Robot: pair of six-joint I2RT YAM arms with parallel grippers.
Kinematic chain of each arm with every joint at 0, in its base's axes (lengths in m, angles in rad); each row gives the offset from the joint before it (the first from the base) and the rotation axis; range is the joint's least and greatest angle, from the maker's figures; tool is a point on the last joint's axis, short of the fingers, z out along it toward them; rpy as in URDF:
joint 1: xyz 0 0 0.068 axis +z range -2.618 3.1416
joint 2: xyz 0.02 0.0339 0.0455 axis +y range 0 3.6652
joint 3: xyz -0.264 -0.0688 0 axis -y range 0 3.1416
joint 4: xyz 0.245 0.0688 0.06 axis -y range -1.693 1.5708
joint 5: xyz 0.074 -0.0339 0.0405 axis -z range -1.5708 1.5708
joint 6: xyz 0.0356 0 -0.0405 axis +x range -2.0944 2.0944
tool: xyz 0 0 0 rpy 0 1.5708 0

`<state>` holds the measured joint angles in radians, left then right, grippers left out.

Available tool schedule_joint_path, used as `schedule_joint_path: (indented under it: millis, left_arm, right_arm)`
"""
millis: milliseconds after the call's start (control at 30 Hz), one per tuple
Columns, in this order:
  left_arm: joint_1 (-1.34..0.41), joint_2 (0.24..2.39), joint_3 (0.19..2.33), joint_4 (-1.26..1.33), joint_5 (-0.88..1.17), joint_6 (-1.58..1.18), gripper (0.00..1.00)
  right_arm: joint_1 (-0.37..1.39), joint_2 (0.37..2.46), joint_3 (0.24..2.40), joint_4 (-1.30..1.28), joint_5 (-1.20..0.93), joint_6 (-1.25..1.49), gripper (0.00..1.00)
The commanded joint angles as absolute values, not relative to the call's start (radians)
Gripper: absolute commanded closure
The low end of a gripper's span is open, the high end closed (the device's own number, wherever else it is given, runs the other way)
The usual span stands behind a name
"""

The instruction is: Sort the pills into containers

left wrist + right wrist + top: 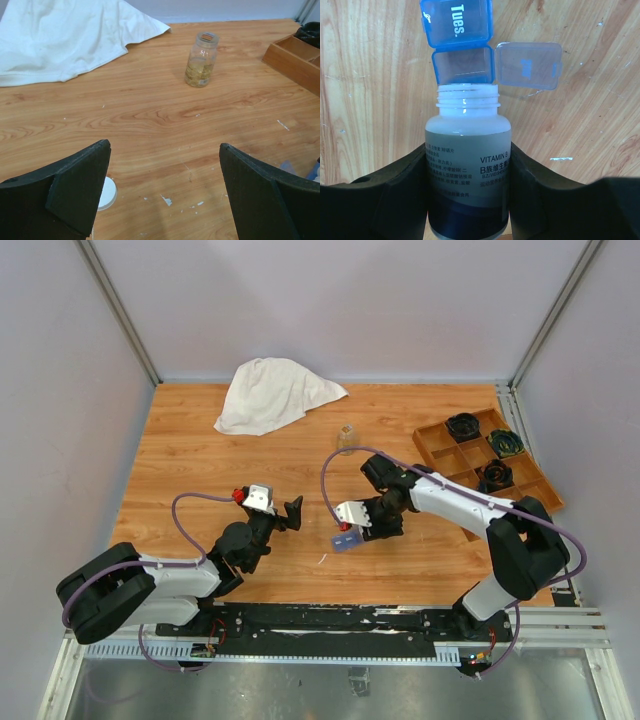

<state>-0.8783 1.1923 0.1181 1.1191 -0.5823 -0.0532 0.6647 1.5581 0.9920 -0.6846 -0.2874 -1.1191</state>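
My right gripper (467, 160) is shut on a white uncapped Vitamin B bottle (467, 150), held level with its mouth right at the translucent blue pill-organizer strip (460, 45). The compartment at the mouth (463, 66) is open, its lid (529, 65) flipped to the right; the "Tues." compartment (456, 22) beyond it is closed. I see no pill in the open compartment. From above, the strip (347, 540) lies just under the right gripper (362, 518). My left gripper (290, 512) is open and empty above bare table (165, 150). A white cap (106, 192) lies by its left finger.
A clear glass jar (201, 59) with yellowish contents stands uncapped at mid-table (347, 437). A white cloth (272, 392) lies at the back left. A brown wooden divided tray (440, 445) with black items sits at the right.
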Motion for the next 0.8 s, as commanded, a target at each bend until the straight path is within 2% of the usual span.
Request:
schedule_joint_path:
  millis: [0,767]
  left_arm:
    - [-0.874,1.192,0.135,1.146,-0.590,-0.058,0.01]
    - [-0.874,1.192,0.135,1.146,-0.589,-0.058,0.01]
  right_arm:
    - [0.692,1.566,1.026,-0.719,-0.266,-1.101,0.99]
    - [0.722,1.576,1.051,-0.743,-0.220,-1.074,0.99]
